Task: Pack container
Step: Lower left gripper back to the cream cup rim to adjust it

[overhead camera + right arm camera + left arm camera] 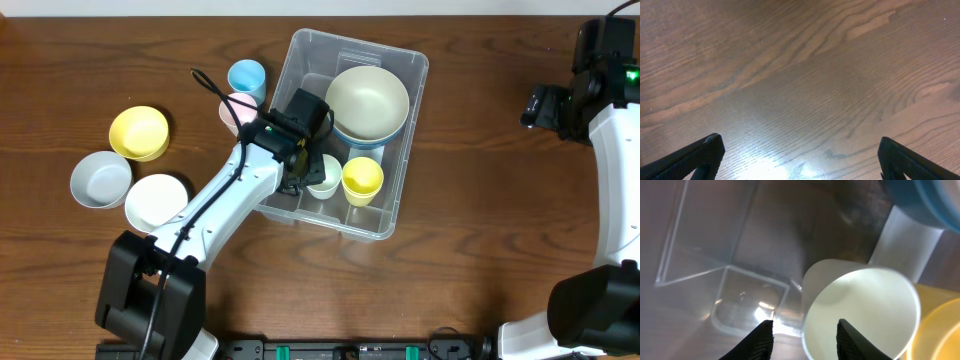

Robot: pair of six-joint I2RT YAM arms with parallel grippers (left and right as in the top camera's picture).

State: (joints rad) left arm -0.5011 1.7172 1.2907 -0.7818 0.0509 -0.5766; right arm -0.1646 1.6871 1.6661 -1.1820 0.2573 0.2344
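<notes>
The clear container (360, 44) stands mid-table and holds a big cream bowl (368, 98) on a blue bowl (935, 200), a white cup (324, 176) and a yellow cup (362, 180). My left gripper (308, 165) reaches down inside it. In the left wrist view the gripper (805, 322) is open and straddles the rim of the white cup (865, 305), one finger inside and one outside, neither touching the wall. The yellow cup (940, 330) sits just right of it. My right gripper (542, 105) hovers far right, wide open (800, 140) over bare wood.
Left of the container stand a blue cup (246, 77) and a pink cup (236, 108). Farther left lie a yellow bowl (139, 133), a grey-white bowl (100, 179) and a white bowl (156, 200). The container's clear floor (715, 240) shows left of the white cup.
</notes>
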